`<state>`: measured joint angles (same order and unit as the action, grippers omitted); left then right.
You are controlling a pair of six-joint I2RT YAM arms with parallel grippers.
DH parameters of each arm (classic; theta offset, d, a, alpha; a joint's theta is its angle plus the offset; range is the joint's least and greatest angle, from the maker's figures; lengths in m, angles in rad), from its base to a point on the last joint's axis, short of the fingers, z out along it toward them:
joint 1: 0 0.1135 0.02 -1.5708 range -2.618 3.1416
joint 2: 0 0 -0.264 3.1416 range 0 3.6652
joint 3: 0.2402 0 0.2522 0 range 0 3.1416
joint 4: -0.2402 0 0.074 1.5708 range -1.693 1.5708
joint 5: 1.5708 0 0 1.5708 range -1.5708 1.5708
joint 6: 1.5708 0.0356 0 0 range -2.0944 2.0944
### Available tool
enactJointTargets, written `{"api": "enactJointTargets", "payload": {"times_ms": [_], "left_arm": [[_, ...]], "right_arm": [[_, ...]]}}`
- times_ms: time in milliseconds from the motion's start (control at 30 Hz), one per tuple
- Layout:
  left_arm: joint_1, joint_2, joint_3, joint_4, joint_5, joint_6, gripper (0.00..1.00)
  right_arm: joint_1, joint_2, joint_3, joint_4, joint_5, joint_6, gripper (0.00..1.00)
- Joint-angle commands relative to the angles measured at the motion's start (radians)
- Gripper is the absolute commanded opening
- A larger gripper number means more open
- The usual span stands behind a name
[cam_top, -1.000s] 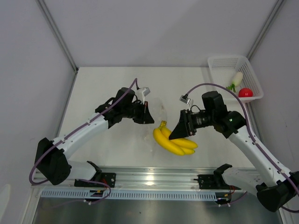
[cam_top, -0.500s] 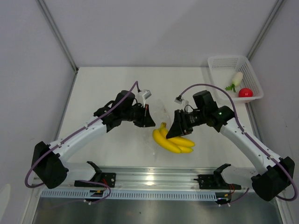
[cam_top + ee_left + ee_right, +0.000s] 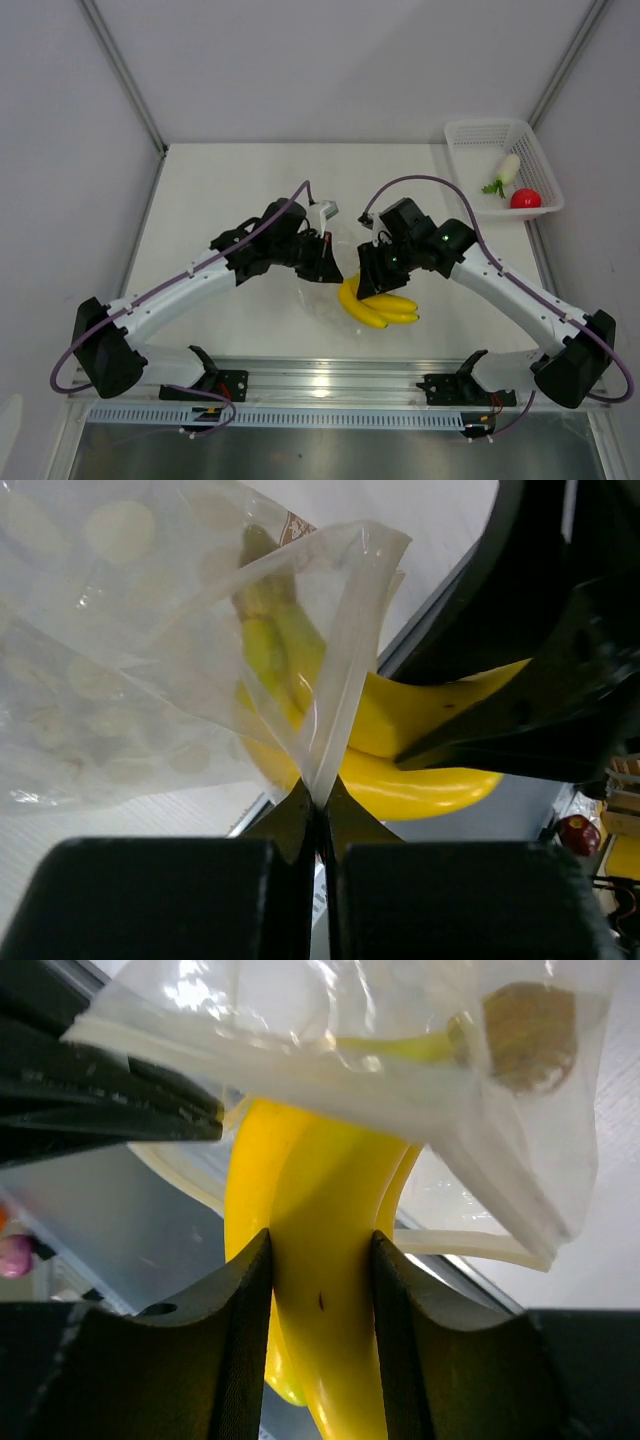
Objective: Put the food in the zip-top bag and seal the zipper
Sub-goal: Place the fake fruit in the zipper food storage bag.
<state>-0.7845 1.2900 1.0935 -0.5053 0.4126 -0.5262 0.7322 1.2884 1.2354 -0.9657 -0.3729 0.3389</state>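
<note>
Only wrist views show banana (image 3: 320, 1290) stem inside bag (image 3: 500, 1160).

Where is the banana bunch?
The banana bunch is front-centre in the top view, held by the right gripper, stem end inside the bag the left gripper pinches.

No legible text, labels or numbers

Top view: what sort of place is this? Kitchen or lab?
Probably a lab robot cell: a plain white table boxed in by blank grey panels, left arm and right arm bolted to an aluminium rail, a toy radish and red fruit in a white mesh basket.
</note>
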Motion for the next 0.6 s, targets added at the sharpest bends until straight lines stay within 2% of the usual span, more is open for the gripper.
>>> {"api": "enactJointTargets", "payload": {"times_ms": [0,100,233,367,467,567], "left_arm": [[-0.025,0.023,0.069,-0.021,0.005,-0.047,0.01],[-0.038,0.043,0.081,-0.030,0.022,-0.051,0.01],[-0.047,0.066,0.077,-0.024,0.044,-0.055,0.01],[-0.051,0.083,0.074,-0.016,0.061,-0.061,0.01],[-0.053,0.086,0.065,0.007,0.089,-0.067,0.01],[-0.052,0.089,0.051,0.028,0.124,-0.080,0.01]], "right_arm": [[0.074,0.022,0.070,-0.004,0.193,0.015,0.00],[0.152,0.051,0.101,-0.004,0.280,-0.024,0.00],[0.190,0.046,0.101,0.066,0.322,-0.072,0.00],[0.191,-0.021,0.026,0.192,0.290,-0.083,0.00],[0.190,-0.070,-0.048,0.263,0.327,-0.087,0.00],[0.188,-0.106,-0.130,0.332,0.348,-0.092,0.05]]}}
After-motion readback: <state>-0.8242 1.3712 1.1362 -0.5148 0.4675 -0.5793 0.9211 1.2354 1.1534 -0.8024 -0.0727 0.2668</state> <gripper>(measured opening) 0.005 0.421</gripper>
